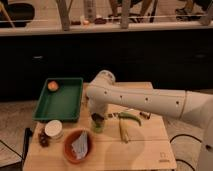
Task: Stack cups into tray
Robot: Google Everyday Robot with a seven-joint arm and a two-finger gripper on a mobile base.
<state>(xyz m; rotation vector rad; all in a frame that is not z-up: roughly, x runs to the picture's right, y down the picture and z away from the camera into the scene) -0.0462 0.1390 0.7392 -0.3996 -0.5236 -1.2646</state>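
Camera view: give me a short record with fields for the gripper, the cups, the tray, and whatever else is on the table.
gripper: low over the table, right of the tray, at the greenish cup
greenish cup: on the table, outside the tray
white cup: on the table, in front of the tray
tray: holds only an orange fruit, far left corner
terracotta bowl: near edge, white paper inside
long green item: right of the gripper

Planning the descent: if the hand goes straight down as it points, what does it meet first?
The pale green cup directly beneath the hand, beside the tray, though depth is unclear; below that, the table.
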